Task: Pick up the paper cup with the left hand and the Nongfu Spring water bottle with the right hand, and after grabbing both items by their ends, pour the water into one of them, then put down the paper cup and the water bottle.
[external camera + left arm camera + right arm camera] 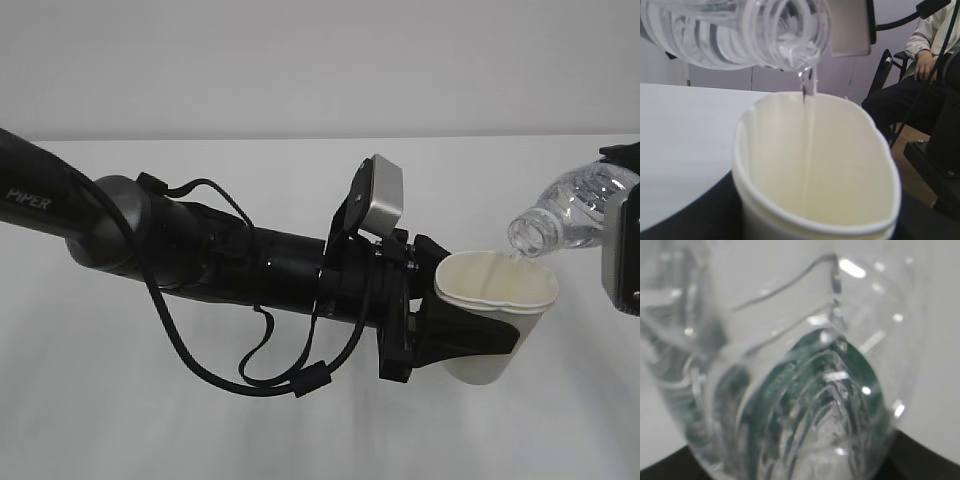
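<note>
We see the white bench point(200, 420), our left gripper point(455, 330) clamped round the paper cup point(495, 320) held right of centre, our right gripper point(625, 250) holding the tilted Nongfu Spring water bottle point(570, 205) above its rim, water trickling in.

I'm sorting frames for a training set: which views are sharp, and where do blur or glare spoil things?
Exterior view: evenly lit and sharp, the paper cup and left hand crisp. Left wrist view: the cup rim is clear, the water bottle neck soft and bright. Right wrist view: bottle fills the frame, badly out of focus, with white glare spots.
</note>
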{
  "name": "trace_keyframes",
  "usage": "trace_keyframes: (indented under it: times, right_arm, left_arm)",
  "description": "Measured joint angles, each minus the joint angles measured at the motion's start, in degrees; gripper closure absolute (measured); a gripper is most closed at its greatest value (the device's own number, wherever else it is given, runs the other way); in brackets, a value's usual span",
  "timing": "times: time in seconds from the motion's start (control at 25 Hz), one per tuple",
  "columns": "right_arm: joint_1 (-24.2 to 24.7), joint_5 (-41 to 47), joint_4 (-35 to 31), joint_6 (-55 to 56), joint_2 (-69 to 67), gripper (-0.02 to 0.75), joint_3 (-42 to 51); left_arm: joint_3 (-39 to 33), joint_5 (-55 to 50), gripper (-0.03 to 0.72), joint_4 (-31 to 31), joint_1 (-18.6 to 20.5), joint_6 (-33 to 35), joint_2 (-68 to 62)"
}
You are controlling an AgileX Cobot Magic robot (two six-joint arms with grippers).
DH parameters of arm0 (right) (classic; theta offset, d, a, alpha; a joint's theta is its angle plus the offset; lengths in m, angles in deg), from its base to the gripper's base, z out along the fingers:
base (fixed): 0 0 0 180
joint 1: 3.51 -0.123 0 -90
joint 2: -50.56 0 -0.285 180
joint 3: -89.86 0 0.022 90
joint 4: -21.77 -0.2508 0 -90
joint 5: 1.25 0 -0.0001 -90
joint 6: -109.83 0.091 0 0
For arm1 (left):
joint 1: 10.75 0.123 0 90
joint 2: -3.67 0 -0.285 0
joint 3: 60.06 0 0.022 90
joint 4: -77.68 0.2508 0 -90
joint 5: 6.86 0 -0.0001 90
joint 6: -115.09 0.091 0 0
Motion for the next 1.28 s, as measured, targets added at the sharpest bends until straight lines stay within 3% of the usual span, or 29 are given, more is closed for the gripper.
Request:
trace_keyframes:
  times: [1.28]
  right_arm:
    - [0.0,-0.21,0.0,-1.58,0.0,0.324,0.0]
  left_arm:
    - [0.0,0.0,0.258,0.3,0.0,0.0,0.0]
